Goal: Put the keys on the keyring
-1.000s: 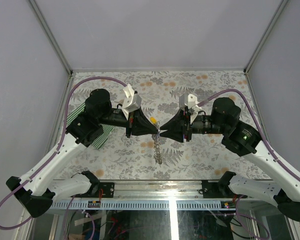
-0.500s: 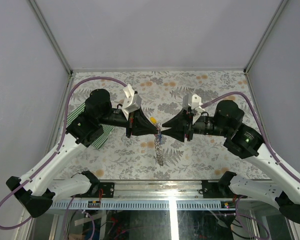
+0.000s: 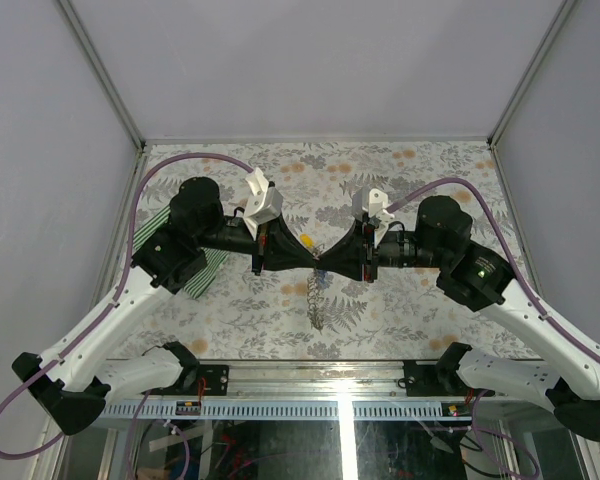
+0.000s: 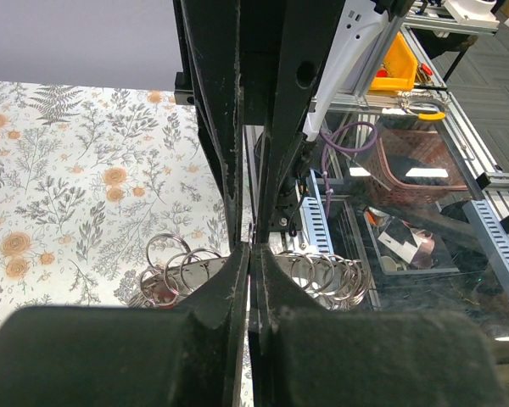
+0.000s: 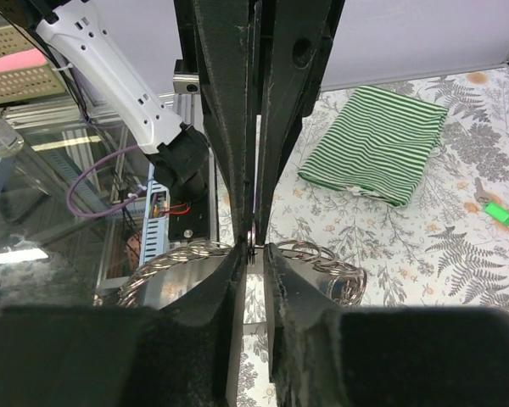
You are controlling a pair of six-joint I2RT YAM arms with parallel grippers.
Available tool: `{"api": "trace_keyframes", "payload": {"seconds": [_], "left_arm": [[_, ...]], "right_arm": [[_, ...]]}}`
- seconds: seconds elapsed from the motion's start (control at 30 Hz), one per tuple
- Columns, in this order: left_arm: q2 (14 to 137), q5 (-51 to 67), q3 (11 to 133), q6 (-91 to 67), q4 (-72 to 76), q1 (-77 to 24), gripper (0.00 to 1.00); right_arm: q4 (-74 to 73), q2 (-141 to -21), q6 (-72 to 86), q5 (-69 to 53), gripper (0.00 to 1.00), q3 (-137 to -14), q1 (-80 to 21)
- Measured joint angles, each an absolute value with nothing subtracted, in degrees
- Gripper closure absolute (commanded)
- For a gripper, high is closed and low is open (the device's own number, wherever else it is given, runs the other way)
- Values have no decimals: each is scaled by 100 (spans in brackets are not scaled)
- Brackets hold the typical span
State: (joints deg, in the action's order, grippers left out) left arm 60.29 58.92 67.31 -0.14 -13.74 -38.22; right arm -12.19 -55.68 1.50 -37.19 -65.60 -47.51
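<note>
The worktop (image 3: 410,170) is printed in white with grey ferns and orange blossoms. The cloth (image 5: 377,144) is striped green and white. The keyring (image 3: 317,300) is finished in silver-grey metal. A green-headed key (image 5: 493,211) and a yellow-headed key (image 3: 307,241) are identified. The left pincer (image 4: 250,254) and right pincer (image 5: 254,248) are moulded in black. The cables (image 3: 180,162) are sheathed in purple.

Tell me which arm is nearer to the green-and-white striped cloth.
Left. The left arm hangs directly over the green-and-white striped cloth, hiding much of it from above. The right arm reaches in from the opposite side of the table, well away from it.
</note>
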Motion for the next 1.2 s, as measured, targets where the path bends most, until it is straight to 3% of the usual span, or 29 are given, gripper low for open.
{"api": "trace_keyframes", "payload": {"seconds": [0.2, 0.33, 0.57, 0.7, 0.97, 1.2], "left_arm": [[6049, 5898, 6759, -16, -1378, -3820, 100], [6049, 5935, 6759, -16, -1378, -3820, 99], [6045, 5909, 6757, -34, -1302, -3822, 72], [5909, 5579, 6667, -154, -1146, -3822, 64], [5561, 3841, 5990, -790, -893, -3822, 54], [6331, 2145, 5553, -1435, -829, -3782, 54]], "right_arm": [[-1225, -5581, 152, -3771, 100, -6560, -4751], [-1227, -5579, 143, -3817, 100, -6560, -4751], [-1232, -5533, 40, -3820, 100, -6560, -4753], [-1398, -5395, -115, -3535, 100, -6547, -4751], [-2032, -4762, -399, -2788, 100, -6215, -4751], [-2359, -4469, -388, -2180, 100, -6101, -4751]]}}
